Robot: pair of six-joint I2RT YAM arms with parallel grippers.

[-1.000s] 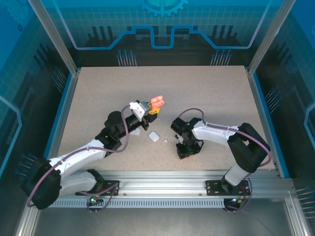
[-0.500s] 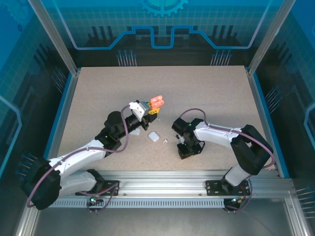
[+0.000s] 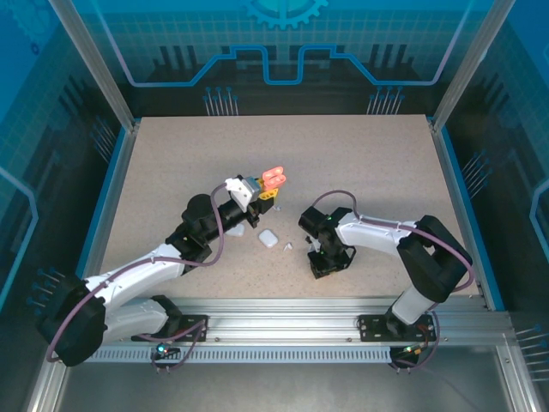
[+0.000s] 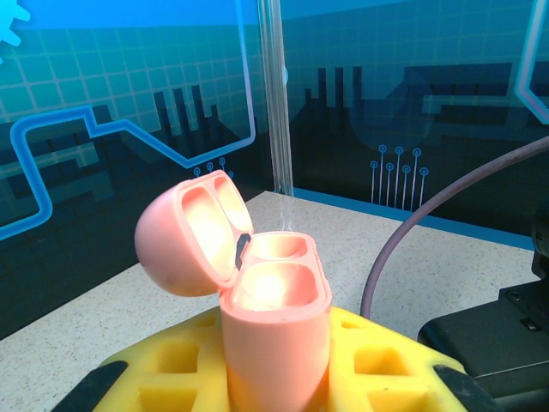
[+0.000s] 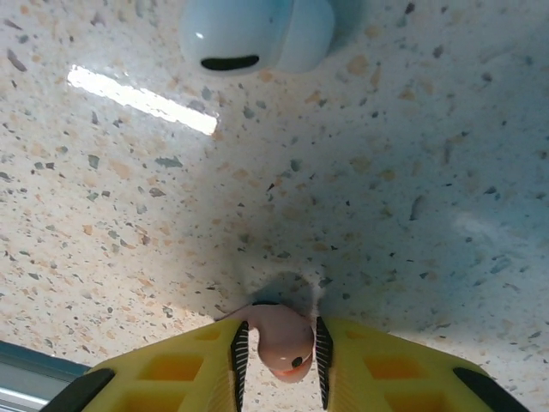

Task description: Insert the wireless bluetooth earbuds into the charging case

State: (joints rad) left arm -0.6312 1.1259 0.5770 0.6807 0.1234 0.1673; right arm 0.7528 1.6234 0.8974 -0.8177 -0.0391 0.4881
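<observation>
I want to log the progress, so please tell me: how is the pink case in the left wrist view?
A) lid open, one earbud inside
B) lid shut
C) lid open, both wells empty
C: the case has its lid swung up, and both wells look empty.

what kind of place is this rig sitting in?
Likely an enclosed lab robot workcell: an aluminium frame around a speckled tabletop, blue circuit-print panels as walls, and a left arm and right arm bolted to a front rail.
</observation>
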